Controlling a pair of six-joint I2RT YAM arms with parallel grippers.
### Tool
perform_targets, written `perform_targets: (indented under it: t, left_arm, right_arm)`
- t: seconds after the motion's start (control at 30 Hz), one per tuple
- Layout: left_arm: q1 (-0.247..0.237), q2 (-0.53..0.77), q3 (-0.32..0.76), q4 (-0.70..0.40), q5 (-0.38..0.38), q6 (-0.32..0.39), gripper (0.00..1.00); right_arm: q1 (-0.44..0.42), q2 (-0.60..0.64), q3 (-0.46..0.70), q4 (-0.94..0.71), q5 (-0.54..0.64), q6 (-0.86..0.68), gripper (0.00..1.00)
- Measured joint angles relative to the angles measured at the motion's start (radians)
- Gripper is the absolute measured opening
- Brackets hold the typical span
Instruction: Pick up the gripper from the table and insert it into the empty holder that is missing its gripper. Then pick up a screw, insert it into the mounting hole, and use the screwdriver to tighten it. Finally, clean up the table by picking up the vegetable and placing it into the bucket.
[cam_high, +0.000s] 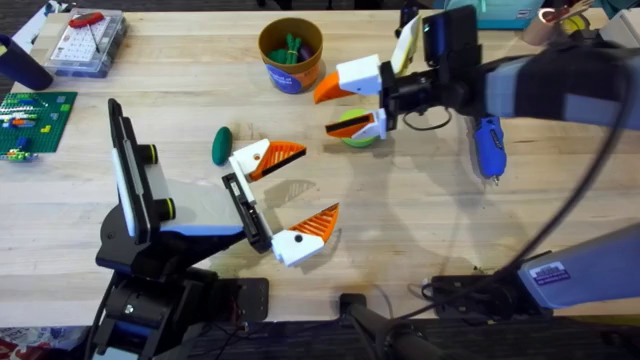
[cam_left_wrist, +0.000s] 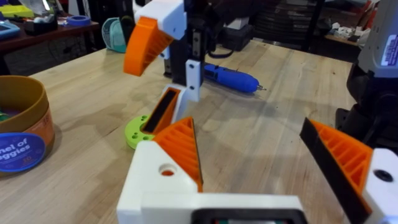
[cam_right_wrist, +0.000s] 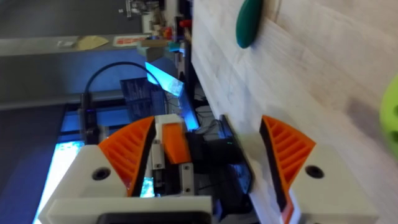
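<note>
With the left gripper (cam_high: 288, 195) and right gripper (cam_high: 352, 100) fingers both spread empty, the vegetable (cam_high: 221, 145), near the bucket (cam_high: 290, 78) on the tabletop, could roll if clipped by a finger.

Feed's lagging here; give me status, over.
Left gripper open, empty. Right gripper open, empty, at lime-green disc. Vegetable on table beside left gripper, not yet in bucket. Nothing lies between them.

Robotics lab: wooden workbench (cam_high: 420, 230), parts box (cam_high: 88, 42)
</note>
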Motion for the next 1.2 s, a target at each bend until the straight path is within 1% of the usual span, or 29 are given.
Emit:
perform_targets:
  t: [0.13,0.4,0.6,0.7,0.83,0.93,1.03,1.2]
  left_arm:
    - [0.0,0.003,0.002,-0.001,-0.002,0.0,0.997]
    - [0.0,0.003,0.002,-0.001,-0.003,0.0,0.997]
    - [0.0,0.003,0.002,-0.001,-0.003,0.0,0.997]
    - [0.0,0.003,0.002,-0.001,-0.003,0.0,0.997]
    - [0.0,0.003,0.002,-0.001,-0.003,0.0,0.997]
    - [0.0,0.003,0.002,-0.001,-0.003,0.0,0.997]
    - [0.0,0.003,0.002,-0.001,-0.003,0.0,0.997]
    - [0.0,0.003,0.002,-0.001,-0.003,0.0,0.997]
  right_arm:
    - [-0.007,-0.007,0.004,-0.057,-0.007,-0.031,0.984]
    - [-0.021,0.012,0.001,-0.022,-0.105,-0.067,0.984]
    - [-0.016,-0.001,0.001,0.01,-0.136,-0.105,0.984]
    - [0.008,-0.017,0.001,0.009,-0.14,-0.12,0.984]
    - [0.072,-0.022,0.001,0.0,-0.145,-0.162,0.984]
    - [0.112,-0.022,-0.003,-0.041,-0.134,-0.191,0.984]
    - [0.121,-0.021,-0.009,-0.076,-0.109,-0.221,0.984]
    - [0.128,-0.005,-0.01,-0.069,-0.083,-0.251,0.984]
